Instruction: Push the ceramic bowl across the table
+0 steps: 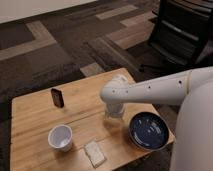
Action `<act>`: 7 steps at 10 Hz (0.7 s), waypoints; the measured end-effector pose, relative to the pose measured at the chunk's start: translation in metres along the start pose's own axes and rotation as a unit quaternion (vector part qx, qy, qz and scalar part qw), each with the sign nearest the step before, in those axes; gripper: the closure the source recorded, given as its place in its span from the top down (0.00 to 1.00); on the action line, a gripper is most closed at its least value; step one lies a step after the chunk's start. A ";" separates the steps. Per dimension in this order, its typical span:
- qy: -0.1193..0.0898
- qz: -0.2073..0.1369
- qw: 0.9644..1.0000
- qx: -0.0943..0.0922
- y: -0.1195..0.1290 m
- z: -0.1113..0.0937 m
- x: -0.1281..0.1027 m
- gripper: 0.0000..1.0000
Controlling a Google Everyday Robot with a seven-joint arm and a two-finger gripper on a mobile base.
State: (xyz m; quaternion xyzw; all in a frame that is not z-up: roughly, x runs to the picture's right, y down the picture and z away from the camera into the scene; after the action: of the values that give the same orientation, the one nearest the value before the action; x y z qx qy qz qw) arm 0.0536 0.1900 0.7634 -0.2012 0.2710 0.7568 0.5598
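One gripper (114,111) points down at the table (30,122), near the middle. The ceramic bowl (148,130) sits just beside it, to the right and a bit closer to us. Left of the gripper are a white cup (60,137) and a pale block (94,153).

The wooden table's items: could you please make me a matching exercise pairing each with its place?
Things:
1. glossy dark navy-blue ceramic bowl
2. small white cup
3. small dark upright box
4. claw

Places on the light wooden plank table:
A. back left
B. front right corner
C. front left
D. middle, just left of the bowl

Pairs: 1-B, 2-C, 3-A, 4-D
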 end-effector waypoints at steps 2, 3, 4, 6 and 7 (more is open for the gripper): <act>-0.013 0.010 1.000 0.010 -0.026 -0.008 0.001 0.65; -0.024 0.034 0.999 0.027 -0.052 -0.021 0.006 0.65; -0.028 0.070 0.996 0.045 -0.084 -0.035 0.024 0.65; -0.032 0.075 0.995 0.049 -0.089 -0.038 0.030 0.65; -0.032 0.076 0.995 0.050 -0.090 -0.038 0.030 0.65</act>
State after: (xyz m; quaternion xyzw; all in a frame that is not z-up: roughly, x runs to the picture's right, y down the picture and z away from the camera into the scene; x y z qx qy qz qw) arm 0.1313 0.2083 0.6989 -0.1274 0.3046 0.7890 0.5182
